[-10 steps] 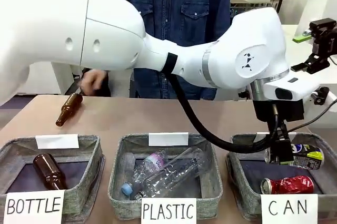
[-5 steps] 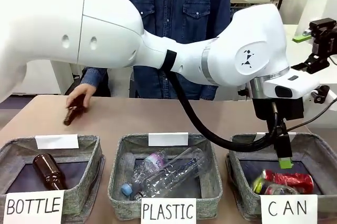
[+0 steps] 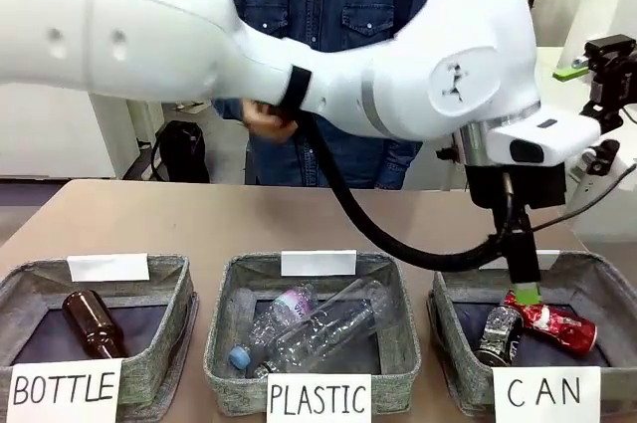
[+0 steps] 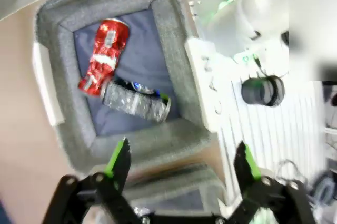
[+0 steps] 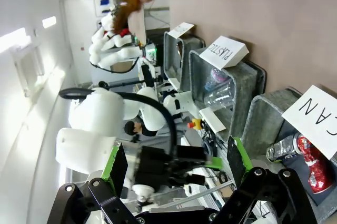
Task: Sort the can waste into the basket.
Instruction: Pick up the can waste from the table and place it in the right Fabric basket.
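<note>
We are holding our left gripper [image 4: 181, 161] wide open and empty above the CAN basket [image 4: 179, 71], where the red can [image 4: 103, 55] and dark can [image 4: 136, 101] are lying touching; our right gripper [image 5: 174, 168] is also gaping empty.

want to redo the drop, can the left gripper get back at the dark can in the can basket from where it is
Probably yes. The left gripper hangs open over the CAN basket, and the dark can lies uncovered on top, touching the red can at one end, which might crowd one finger.
</note>
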`<state>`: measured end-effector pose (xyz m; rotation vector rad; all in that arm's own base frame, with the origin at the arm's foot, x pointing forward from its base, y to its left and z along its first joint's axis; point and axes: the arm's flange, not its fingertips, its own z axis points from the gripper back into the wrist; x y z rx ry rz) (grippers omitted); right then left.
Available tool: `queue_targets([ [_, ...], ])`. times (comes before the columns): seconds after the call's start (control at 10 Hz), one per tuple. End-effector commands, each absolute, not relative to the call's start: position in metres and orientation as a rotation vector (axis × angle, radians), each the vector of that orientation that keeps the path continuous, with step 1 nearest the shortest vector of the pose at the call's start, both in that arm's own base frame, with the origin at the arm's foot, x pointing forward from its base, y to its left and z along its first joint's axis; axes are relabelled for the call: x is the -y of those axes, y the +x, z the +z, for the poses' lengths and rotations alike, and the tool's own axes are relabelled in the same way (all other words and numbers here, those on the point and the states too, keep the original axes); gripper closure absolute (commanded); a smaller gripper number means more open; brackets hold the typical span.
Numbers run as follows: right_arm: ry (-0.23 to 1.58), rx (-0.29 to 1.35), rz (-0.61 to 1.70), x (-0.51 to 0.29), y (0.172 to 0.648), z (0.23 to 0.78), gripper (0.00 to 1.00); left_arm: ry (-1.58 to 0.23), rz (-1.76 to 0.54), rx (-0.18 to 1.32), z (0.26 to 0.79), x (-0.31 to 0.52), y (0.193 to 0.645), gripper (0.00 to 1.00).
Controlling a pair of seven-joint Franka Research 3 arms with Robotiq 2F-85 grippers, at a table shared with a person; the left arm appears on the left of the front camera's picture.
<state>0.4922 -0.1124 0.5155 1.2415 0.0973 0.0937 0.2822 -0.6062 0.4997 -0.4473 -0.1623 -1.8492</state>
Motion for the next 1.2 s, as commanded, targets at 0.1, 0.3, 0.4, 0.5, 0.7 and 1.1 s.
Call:
queue_targets([
  [0.1,1.243,-0.095,0.093,0.112,0.494,0.520,0.00,-0.448,-1.853,0.122,0.569,0.467,0.236,0.00],
  [0.3,1.243,-0.095,0.093,0.112,0.494,0.520,0.00,-0.352,-1.741,0.164,0.603,0.380,0.221,0.00],
  [0.4,1.243,-0.095,0.093,0.112,0.494,0.520,0.00,-0.319,-1.661,0.142,0.611,0.336,0.222,0.00],
  [0.5,1.243,-0.095,0.093,0.112,0.494,0.520,0.00,-0.325,-1.595,0.134,0.616,0.293,0.226,0.00],
  [0.7,1.243,-0.095,0.093,0.112,0.494,0.520,0.00,-0.419,-1.505,0.108,0.616,0.212,0.230,0.00],
  [1.1,1.243,-0.095,0.093,0.112,0.494,0.520,0.00,-0.380,-1.509,0.124,0.626,0.226,0.230,0.00],
])
